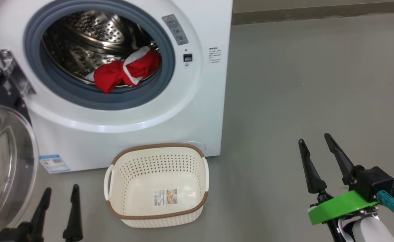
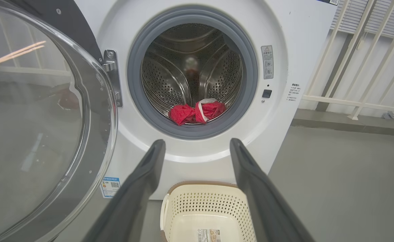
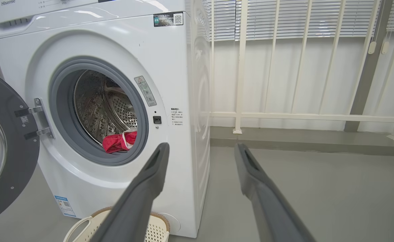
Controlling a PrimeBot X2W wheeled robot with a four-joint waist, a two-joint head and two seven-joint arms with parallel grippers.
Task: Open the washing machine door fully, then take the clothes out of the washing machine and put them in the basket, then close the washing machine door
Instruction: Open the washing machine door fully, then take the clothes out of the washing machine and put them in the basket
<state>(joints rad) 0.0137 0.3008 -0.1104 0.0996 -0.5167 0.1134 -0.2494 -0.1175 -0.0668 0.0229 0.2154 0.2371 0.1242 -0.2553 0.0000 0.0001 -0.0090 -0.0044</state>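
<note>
Bright red clothes (image 1: 126, 72) with white trim, bunched low at the front lip of the steel drum (image 1: 82, 43), against the grey rubber ring (image 1: 82, 97); one piece or several, hard to tell from here. Around them, the white washing machine (image 1: 197, 111), its door (image 1: 2, 151) swung wide on the hinge (image 1: 13, 75) at the left, glass bowl bulging outward. Below the opening, on the grey floor (image 1: 301, 84), the cream basket (image 1: 156, 149), upright, just in front of the washer's base, paper label (image 1: 166, 197) showing on its bottom. Low beside the door's glass, the left gripper (image 1: 61, 188), fingers spread, holding nothing. Well off to the right over bare floor, the right gripper (image 1: 314, 138), likewise parted and empty.
</note>
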